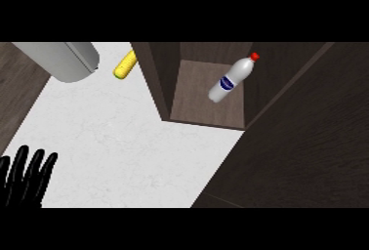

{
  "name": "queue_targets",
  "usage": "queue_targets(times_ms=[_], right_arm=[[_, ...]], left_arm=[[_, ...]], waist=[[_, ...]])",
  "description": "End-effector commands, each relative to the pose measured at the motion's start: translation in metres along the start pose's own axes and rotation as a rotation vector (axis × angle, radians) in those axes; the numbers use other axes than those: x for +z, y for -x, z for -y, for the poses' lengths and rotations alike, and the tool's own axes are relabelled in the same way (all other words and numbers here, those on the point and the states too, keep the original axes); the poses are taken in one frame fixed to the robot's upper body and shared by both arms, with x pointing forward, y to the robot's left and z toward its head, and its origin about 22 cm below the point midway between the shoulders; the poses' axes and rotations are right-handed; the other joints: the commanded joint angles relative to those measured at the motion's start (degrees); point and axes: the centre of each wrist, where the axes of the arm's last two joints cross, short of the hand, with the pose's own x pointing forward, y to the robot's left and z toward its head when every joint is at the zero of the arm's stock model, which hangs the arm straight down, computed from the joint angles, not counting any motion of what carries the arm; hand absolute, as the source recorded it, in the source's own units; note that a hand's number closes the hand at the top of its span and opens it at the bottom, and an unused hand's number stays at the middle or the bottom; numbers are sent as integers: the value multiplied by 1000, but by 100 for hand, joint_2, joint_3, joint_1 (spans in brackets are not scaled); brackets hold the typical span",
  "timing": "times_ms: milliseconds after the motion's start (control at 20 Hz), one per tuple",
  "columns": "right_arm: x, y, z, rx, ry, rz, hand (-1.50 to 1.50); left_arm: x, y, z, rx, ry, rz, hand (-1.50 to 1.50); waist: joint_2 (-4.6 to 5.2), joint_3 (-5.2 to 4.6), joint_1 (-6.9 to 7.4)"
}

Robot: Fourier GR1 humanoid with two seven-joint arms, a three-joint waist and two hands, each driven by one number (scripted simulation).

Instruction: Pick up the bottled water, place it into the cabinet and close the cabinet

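Fingers straight and spread on your left hand (25,178), parked at the counter's (122,146) near left corner, holding nothing. Right hand's nowhere in view. The bottled water (232,80) already stands upright inside the cabinet (162,73), red cap on top. The open door (302,146) is my worry: swing it fast and you'll probably jolt that bottle into tipping over. Corn cob (125,66) sits near the far edge.

I see the white plastic water bottle (232,79) with red cap and blue label standing upright inside the dark wooden cabinet (189,105), whose door (302,146) stands open.
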Motion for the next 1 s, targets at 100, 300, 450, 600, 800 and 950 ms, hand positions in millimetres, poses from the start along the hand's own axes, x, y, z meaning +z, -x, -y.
queue_targets(times_ms=[100,300,450,600,800,950], right_arm=[[-12,10,30,-98,372,62,150],[-18,12,52,-117,464,79,150],[-33,14,80,-124,553,68,150],[-61,7,101,-134,620,78,150],[-102,5,135,-132,680,46,150],[-136,-11,156,-153,693,45,150]], left_arm=[[3,-1,-7,-12,-18,-9,-150],[-2,-4,-5,7,7,16,-150],[1,-2,1,20,17,-7,-150],[4,-1,-2,28,22,-12,-150],[1,2,-2,40,20,-14,-150],[2,6,-5,27,13,-10,-150]], waist=[[32,19,-71],[27,31,44],[25,54,143],[-10,53,229],[-2,66,220],[-37,70,107]])
